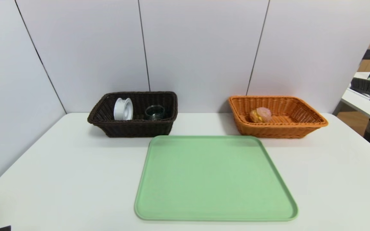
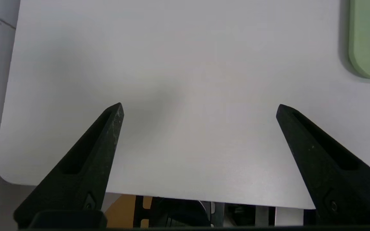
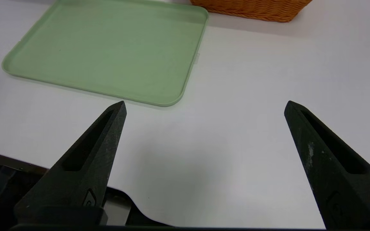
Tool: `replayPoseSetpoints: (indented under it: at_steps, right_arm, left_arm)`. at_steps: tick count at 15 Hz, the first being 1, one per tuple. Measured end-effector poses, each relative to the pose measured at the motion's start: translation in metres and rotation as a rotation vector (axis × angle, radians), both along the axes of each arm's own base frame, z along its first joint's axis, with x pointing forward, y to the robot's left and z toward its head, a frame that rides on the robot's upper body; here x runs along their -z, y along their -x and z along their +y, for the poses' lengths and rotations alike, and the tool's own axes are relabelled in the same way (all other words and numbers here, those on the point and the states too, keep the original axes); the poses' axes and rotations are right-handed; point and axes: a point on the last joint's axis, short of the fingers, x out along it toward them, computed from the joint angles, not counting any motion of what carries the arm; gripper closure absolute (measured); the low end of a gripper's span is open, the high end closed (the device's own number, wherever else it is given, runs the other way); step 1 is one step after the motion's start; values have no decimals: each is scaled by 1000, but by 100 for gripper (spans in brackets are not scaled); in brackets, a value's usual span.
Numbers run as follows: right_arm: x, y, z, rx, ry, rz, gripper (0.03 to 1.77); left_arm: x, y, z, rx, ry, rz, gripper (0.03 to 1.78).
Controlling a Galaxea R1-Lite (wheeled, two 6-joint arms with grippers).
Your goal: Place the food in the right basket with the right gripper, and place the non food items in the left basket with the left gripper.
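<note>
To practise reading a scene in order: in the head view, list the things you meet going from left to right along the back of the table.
dark brown basket → white roll → glass dish → orange basket, holding the bun

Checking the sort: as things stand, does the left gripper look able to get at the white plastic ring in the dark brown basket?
Probably yes: the left gripper is open, and the white plastic ring stands uncovered in the open-topped dark brown basket.
</note>
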Motion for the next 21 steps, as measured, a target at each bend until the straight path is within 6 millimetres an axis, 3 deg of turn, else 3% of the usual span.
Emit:
replayPoseSetpoints:
  at_steps: [6, 11, 15, 21]
  right_arm:
    - [15, 18, 0, -6, -6, -25, 10]
    - [21, 28, -2, -4, 6, -47, 10]
    - [30, 36, -3, 4, 9, -45, 10]
    - [24, 46, -3, 24, 4, -47, 10]
  left_arm:
    - [36, 40, 7, -29, 46, -85, 12]
    - [57, 60, 7, 3, 60, -148, 12]
    - [72, 68, 8, 6, 46, -176, 12]
    - [73, 71, 8, 10, 35, -201, 12]
